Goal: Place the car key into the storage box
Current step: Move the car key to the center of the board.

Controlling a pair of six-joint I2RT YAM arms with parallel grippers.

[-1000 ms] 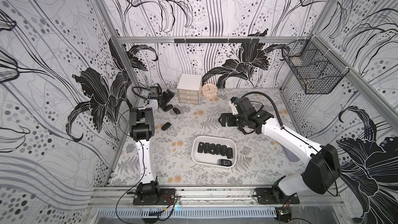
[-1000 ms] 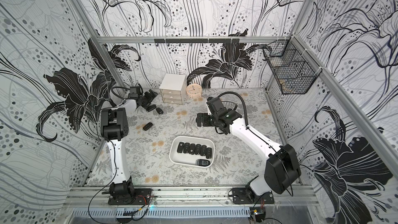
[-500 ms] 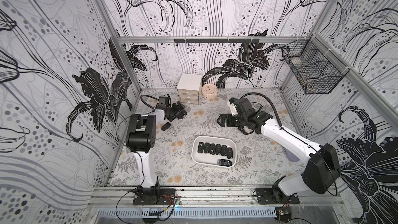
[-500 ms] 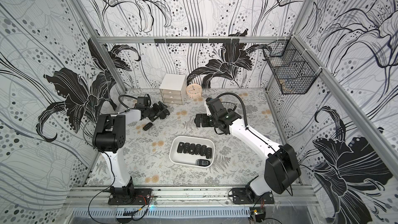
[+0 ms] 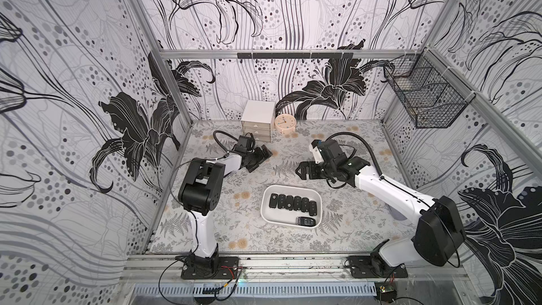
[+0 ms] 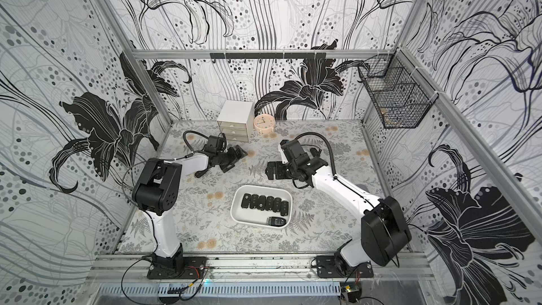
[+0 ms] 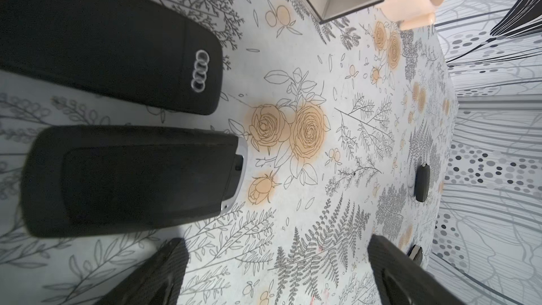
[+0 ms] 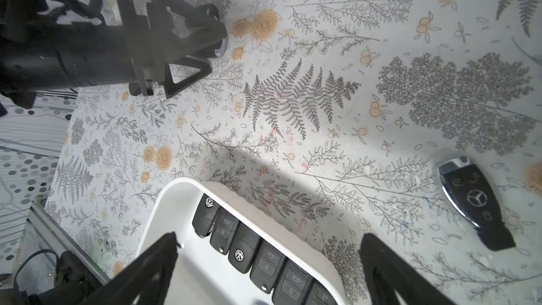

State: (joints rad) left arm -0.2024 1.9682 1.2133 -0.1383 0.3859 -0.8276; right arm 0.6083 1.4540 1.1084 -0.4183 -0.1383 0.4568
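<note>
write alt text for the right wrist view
A white storage box holding a row of black car keys shows past the open right end effector. A Mercedes key lies loose on the floral table, and the left end effector sits low farther off.

The shallow white storage box lies flat, holding a row of six black key fobs and a seventh fob by its rim. Two black car keys lie side by side on the surface outside it.
</note>
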